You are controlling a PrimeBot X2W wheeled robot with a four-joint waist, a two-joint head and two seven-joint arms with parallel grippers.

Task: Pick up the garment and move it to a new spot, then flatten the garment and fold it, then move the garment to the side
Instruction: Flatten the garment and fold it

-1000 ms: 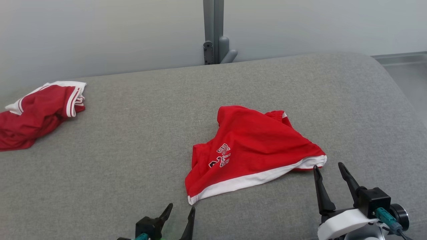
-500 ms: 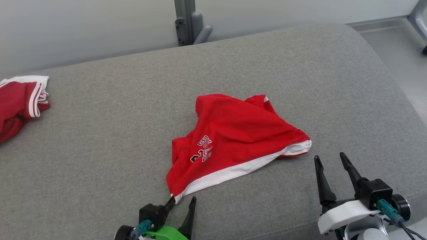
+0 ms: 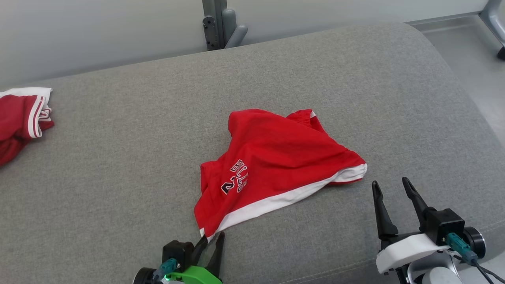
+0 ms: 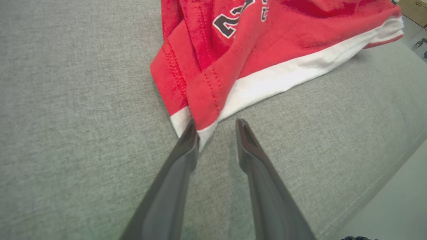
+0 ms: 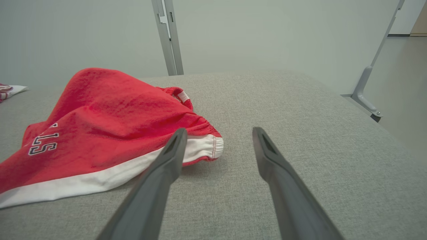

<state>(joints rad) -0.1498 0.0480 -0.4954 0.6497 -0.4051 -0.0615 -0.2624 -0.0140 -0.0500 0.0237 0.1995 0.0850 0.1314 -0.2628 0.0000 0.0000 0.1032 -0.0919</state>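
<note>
Garment: red shorts [image 3: 276, 165] with a white hem band and dark lettering, lying rumpled in a loose triangle on the grey cushion [image 3: 118, 165].
Where it lies: just ahead of the left gripper [image 4: 217, 123]; its nearest hem corner touches the tip of one finger.
Left gripper: jaws at a narrow gap with the other finger on bare cushion; no cloth looks pinched yet.
Right gripper [image 5: 219, 130]: jaws wide and empty, the gathered far end of the hem just ahead, off toward the left gripper's side.
Handling: probably light, limp and quick to sag or bunch, so one corner alone would let it hang in a twist.
Where to hold: the stitched hem corners look best, since the doubled band is thicker and less likely to slip out.
Texture: matte knit, ridged seams, elastic puckers at the waist.
Surface: coarse woven upholstery, likely to drag on cloth.
Beyond: another red garment [image 3: 19, 118] lies well away.
</note>
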